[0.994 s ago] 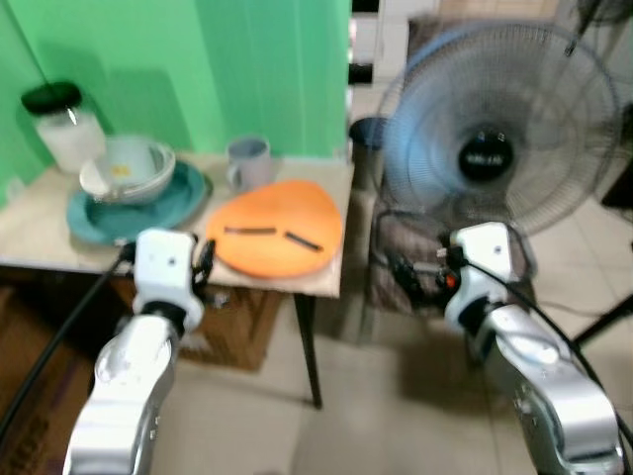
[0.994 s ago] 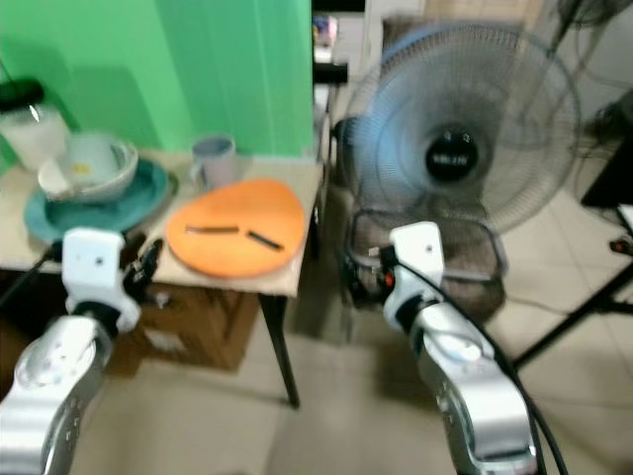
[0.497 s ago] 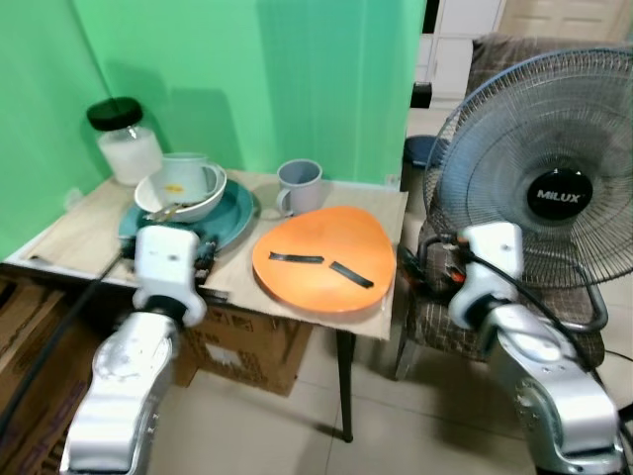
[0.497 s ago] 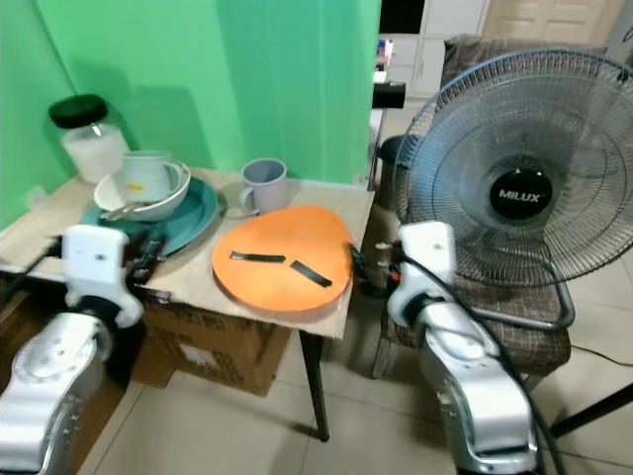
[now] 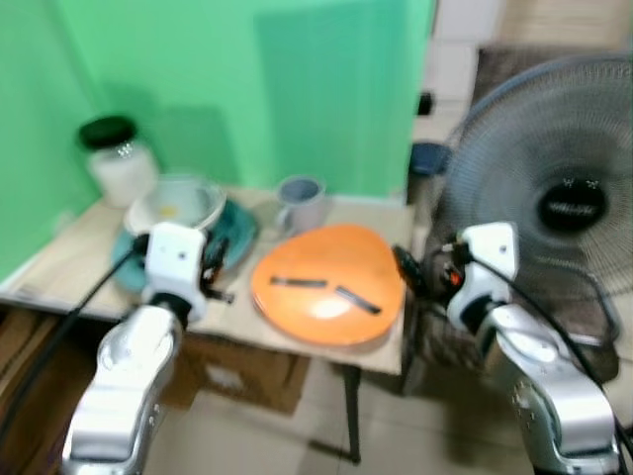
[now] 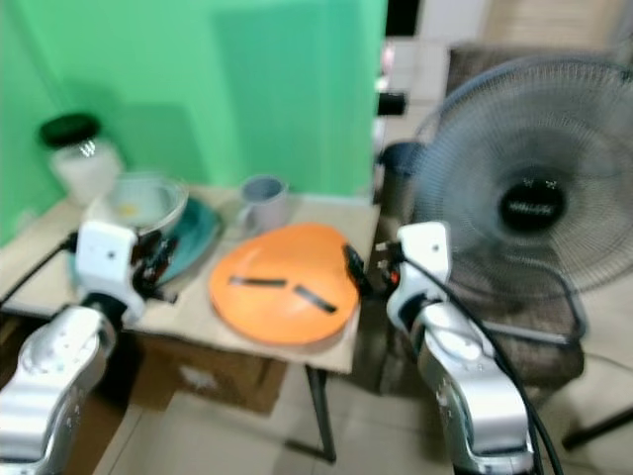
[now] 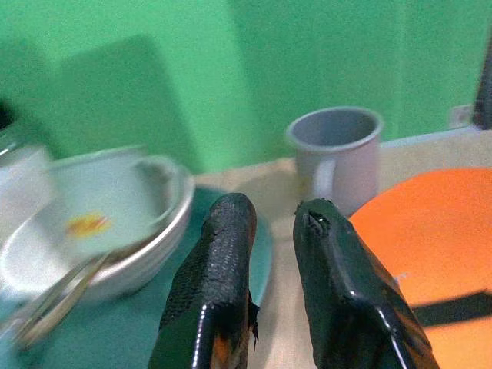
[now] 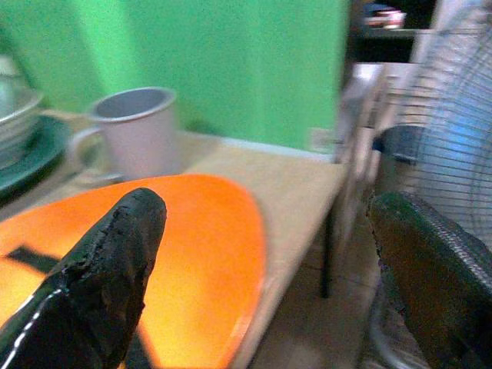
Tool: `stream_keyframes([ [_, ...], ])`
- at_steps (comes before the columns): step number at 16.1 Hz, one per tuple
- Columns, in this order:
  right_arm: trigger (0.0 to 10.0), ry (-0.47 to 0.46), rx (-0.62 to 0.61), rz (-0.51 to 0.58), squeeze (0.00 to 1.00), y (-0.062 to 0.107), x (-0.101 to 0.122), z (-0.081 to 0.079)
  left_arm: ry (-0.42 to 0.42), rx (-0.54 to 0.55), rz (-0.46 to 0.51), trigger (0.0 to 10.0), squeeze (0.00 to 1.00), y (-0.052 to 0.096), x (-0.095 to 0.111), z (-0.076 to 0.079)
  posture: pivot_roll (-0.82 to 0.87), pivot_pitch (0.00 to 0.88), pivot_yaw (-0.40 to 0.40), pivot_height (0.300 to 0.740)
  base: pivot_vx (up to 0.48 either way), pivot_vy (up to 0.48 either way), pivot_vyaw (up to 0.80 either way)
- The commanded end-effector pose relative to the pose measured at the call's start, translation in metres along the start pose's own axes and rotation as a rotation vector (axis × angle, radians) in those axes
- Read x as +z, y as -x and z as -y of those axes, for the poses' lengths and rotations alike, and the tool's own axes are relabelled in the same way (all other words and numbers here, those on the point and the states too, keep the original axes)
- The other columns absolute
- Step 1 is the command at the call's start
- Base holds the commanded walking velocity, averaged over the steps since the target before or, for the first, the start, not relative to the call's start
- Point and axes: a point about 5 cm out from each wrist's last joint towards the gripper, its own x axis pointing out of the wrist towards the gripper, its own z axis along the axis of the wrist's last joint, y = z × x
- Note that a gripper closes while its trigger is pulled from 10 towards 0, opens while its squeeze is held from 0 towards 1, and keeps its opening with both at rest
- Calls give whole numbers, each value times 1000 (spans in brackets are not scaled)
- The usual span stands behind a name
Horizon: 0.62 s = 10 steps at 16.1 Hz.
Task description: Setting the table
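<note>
Right gripper [image 8: 261, 254]: fingers spread wide, empty, hovering at the orange placemat's [image 5: 326, 297] edge on the fan [image 5: 554, 208] side. Left gripper [image 7: 265, 231]: fingers nearly together with a narrow gap, nothing between them, above the table [image 5: 59, 277] edge on the placemat's other side. Placemat lies flat, two black strips [image 5: 297, 282] on it. Grey mug [image 7: 338, 150] just behind placemat. Beside it, a teal plate [image 7: 261, 254] carries a white bowl with a pale green mug and cutlery in it; lidded jar [image 5: 117, 158] beyond.
</note>
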Motion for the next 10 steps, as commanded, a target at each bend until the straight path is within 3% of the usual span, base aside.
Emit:
stream_keyframes([
  [1,10000,11,-33,16,694,3,5,8,-5,-70,33,10000,0,-7,6,8,-24,0,96,740,300,0,0],
  [4,10000,10,-24,22,576,4,7,8,-13,-199,15,10000,0,-14,1,15,-40,0,101,740,99,0,0],
  [7,10000,6,24,22,0,3,9,4,-84,-274,-53,10000,0,-18,-14,14,-50,0,103,740,0,0,0],
  [10,10000,-9,88,1,0,1,7,2,-112,-339,-111,10000,0,-22,-30,11,-60,0,98,740,0,0,0],
])
